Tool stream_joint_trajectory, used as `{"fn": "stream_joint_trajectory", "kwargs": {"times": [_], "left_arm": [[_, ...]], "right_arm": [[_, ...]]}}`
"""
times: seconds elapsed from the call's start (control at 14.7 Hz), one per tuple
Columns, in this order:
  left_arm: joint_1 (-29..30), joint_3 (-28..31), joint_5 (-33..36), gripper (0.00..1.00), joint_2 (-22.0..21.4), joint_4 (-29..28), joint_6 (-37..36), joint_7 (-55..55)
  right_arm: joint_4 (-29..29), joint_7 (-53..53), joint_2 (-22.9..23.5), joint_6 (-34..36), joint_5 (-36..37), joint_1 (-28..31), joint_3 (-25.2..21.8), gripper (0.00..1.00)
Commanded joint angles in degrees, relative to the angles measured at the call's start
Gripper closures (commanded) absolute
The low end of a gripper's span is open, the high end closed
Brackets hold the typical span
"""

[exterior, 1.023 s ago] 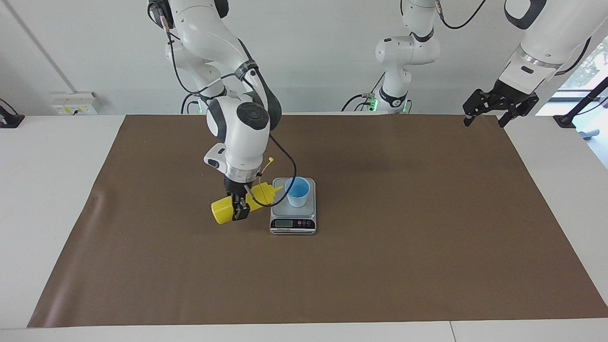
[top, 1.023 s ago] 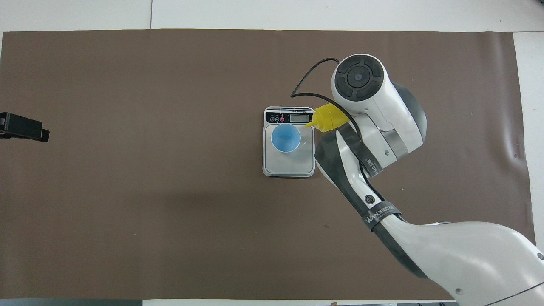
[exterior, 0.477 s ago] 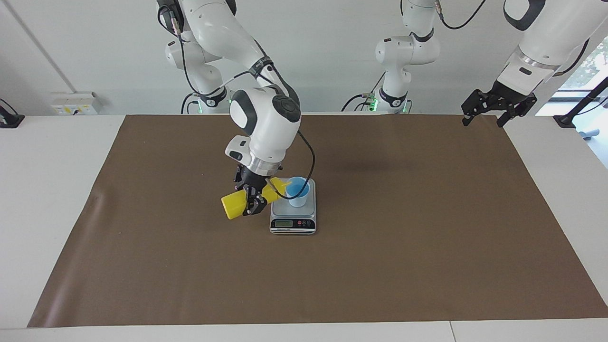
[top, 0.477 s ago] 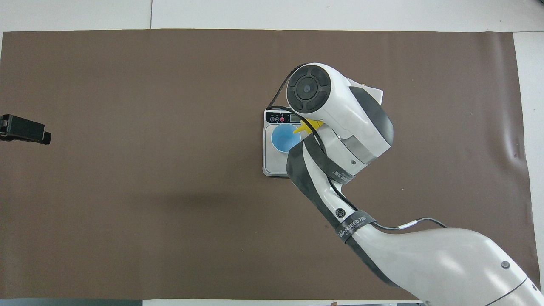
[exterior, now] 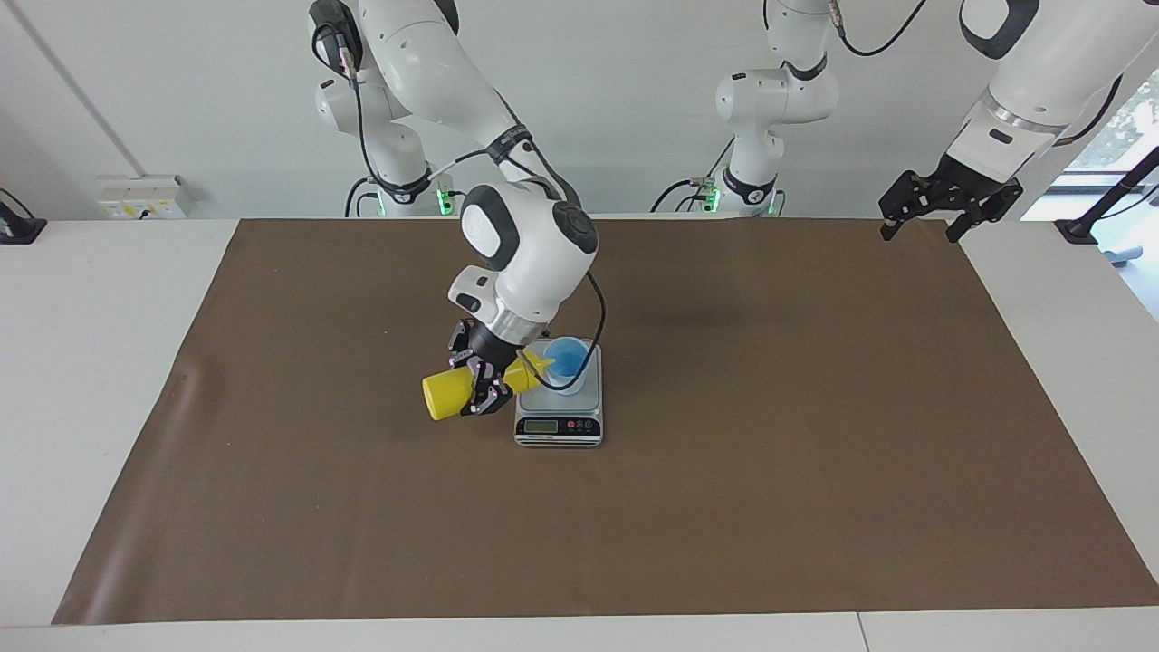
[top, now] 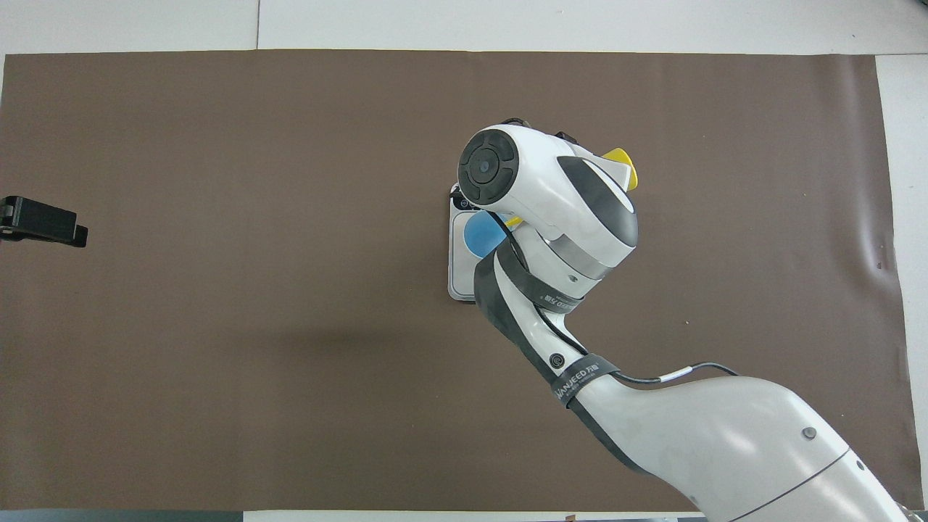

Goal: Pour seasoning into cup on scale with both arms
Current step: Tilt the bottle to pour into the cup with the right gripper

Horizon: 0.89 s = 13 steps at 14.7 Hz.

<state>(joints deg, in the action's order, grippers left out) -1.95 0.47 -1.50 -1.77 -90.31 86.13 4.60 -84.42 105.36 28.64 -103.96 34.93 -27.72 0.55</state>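
1. Facing view: white counter (exterior: pixel 109 362) under a brown mat (exterior: pixel 770 453), plain white wall above, wall socket (exterior: pixel 145 197) toward the right arm's end.
2. Same view: right gripper (exterior: pixel 480 385) is clamped around the middle of the seasoning bottle (exterior: pixel 444 394). The bottle lies about level in the air, its nozzle at the rim of the cup (exterior: pixel 566 364).
3. The cup stands upright on the scale (exterior: pixel 559 426), mid-mat, display away from the robots.
4. Left gripper (exterior: pixel 937 204) waits over the middle of the mat's edge at the left arm's end, fingers spread, holding nothing.
5. Overhead view: right arm covers most of the scale (top: pixel 458 279); part of the cup (top: pixel 482 235) and a bit of the bottle (top: pixel 623 161) show. Left gripper (top: pixel 40 221) is at the frame's edge.
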Motion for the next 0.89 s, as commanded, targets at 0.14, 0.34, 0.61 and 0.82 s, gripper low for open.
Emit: {"fn": "stream_joint_trajectory", "kwargs": {"times": [0.14, 0.34, 0.61, 0.82], "left_arm": [[0.63, 0.4, -0.7, 0.0, -0.87, -0.83, -0.61, 0.67], [0.54, 0.4, -0.7, 0.0, -0.87, -0.83, -0.61, 0.67], [0.63, 0.4, -0.7, 0.0, -0.87, -0.83, -0.61, 0.67], [0.63, 0.4, -0.7, 0.0, -0.87, -0.83, -0.61, 0.67]], "right_arm": [[4.44, 1.34, 1.77, 2.88, 2.16, -0.49, 0.06, 1.0], [4.44, 1.34, 1.68, 3.85, 2.25, -0.58, 0.06, 1.0], [4.53, 1.34, 1.68, 5.34, 1.99, -0.67, 0.15, 1.0], [6.45, 1.25, 1.94, 7.01, -0.11, -0.49, 0.15, 1.0]]}}
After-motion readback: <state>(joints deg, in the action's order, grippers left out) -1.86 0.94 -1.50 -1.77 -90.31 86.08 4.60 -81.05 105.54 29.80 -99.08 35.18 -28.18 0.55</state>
